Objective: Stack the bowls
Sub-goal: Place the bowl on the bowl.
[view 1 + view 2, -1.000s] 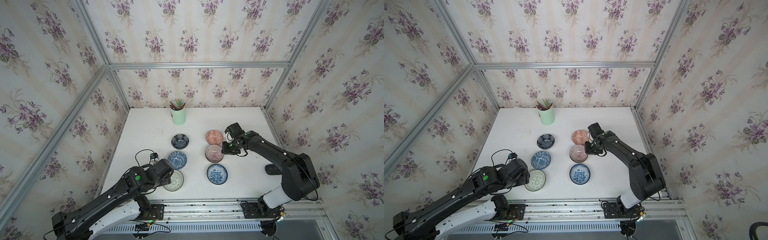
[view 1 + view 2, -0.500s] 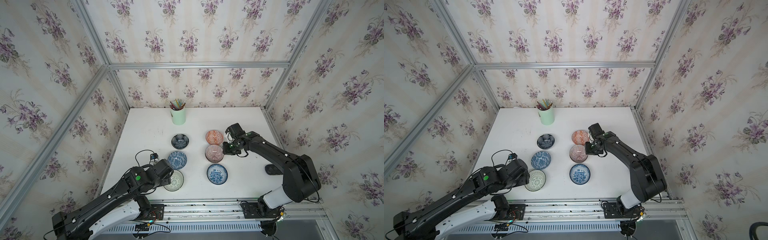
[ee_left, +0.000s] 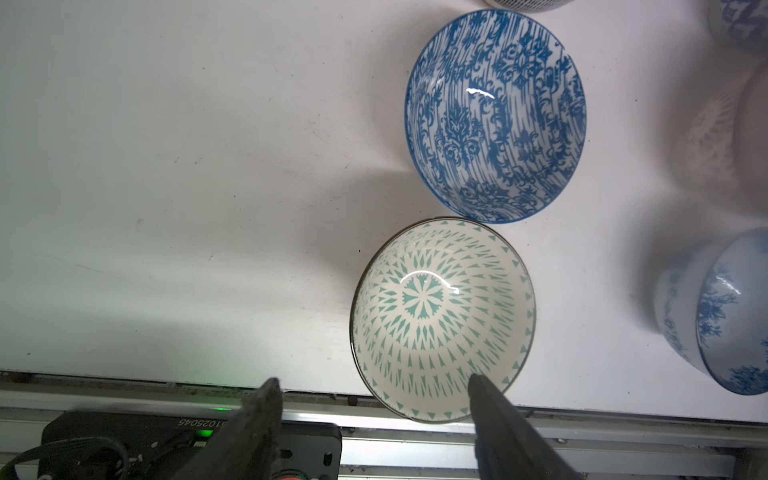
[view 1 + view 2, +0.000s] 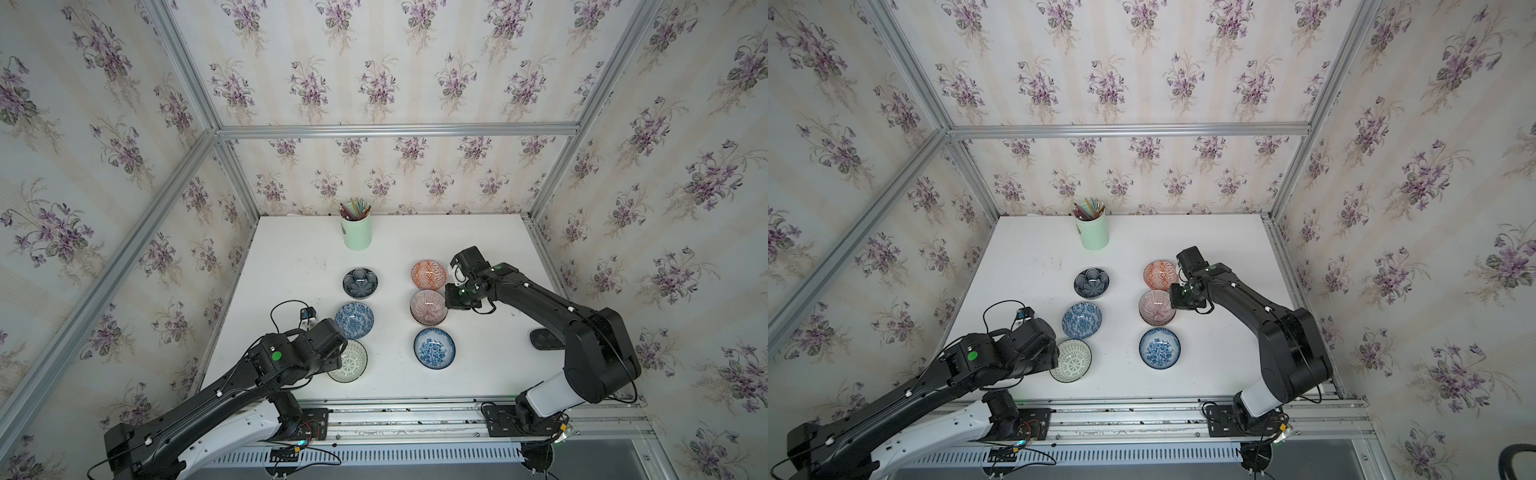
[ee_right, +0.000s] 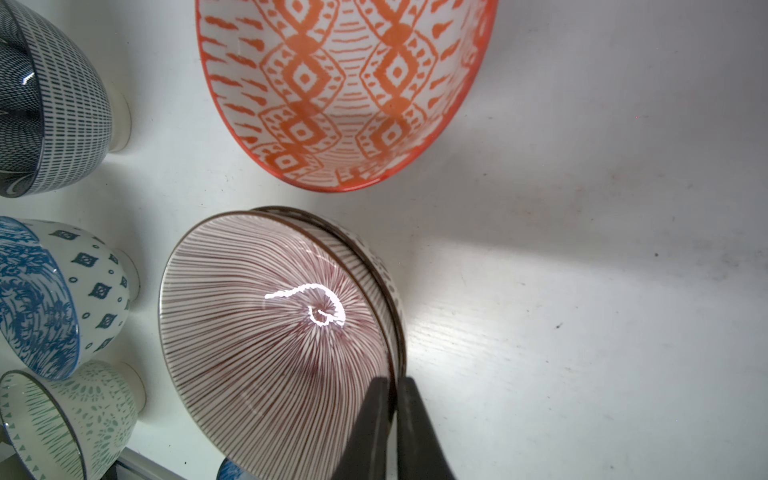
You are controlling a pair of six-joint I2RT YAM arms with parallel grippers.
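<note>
Mid-right on the white table [image 4: 291, 266]: the mauve bowl [image 4: 429, 305], radial-lined, mouth up. Sits nested in an under bowl [image 5: 390, 286], showing only a dark rim and a strip of patterned white wall in the right wrist view. Gripped at its right rim by the right gripper [image 5: 395, 384], with jaws narrowed to a slit, one finger [image 5: 370, 419] inside the bowl and its partner outside. Hard to tell whether pinching the mauve rim alone or both rims together. Just beyond, on the far side, the orange bowl [image 4: 429, 274], apart by a thin strip of table. On the near side, the right blue-white bowl [image 4: 434, 348], also apart. Further left, a second column, far to near: the navy petal bowl [image 4: 360, 282], the left blue-white bowl [image 4: 354, 320], then the white lattice bowl [image 4: 352, 362] with teal marks, just beside its blue neighbour. All upright, in both top views. At the near-left edge of that lattice bowl, the left gripper [image 3: 374, 384], with jaws spread wide and holding nothing, one finger [image 3: 488, 405] over the bowl's rim, its partner off the bowl above the table's edge. No telling whether touching the rim. By the far wall, well apart from every bowl, the mint-green cup [image 4: 356, 237] of pencils [image 4: 355, 210]
</note>
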